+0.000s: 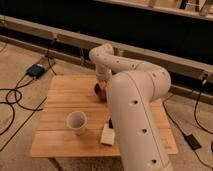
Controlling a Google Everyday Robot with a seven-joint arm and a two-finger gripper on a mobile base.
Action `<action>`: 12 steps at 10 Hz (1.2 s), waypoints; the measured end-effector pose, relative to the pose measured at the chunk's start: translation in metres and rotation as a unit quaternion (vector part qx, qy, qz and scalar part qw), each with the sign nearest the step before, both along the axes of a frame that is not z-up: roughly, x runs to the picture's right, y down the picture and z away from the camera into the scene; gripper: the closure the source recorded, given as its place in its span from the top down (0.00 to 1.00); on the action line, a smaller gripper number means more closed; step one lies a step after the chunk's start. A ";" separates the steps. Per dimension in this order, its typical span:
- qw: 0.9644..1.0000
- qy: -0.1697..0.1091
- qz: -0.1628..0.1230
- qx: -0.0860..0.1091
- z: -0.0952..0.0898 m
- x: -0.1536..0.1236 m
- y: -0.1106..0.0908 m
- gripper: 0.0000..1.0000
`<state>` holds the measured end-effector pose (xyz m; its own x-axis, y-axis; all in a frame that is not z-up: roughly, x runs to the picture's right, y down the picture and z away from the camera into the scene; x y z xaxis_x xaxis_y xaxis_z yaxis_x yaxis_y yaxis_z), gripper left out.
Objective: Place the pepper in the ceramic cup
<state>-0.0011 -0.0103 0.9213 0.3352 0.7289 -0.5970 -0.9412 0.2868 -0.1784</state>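
Gripper (102, 85) sits at the dark red bowl (97, 90), its grip unreadable. An orange-red speck there may be the pepper (104, 91), axis unclear. The ceramic cup (76, 121) stands upright.

Just a wooden table (55, 107), dark red bowl (97, 89) toward the far side, pale flat box (106, 135) near edge, cables (14, 98) on the left floor.

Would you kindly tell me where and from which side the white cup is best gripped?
Take the white cup across its wall near the rim, probably from above: it stands upright, mouth open, apart from other things. The end effector is farther back, at the dark red bowl.
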 end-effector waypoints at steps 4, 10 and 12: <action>0.999 -0.026 -0.005 0.038 -0.052 -0.027 -0.002 0.00; 0.991 -0.072 -0.041 0.101 -0.137 -0.078 0.031 0.00; 0.986 -0.096 -0.054 0.127 -0.169 -0.097 0.045 0.00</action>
<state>-0.0983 0.0343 0.7523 0.5076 0.8009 -0.3176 -0.8589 0.4413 -0.2600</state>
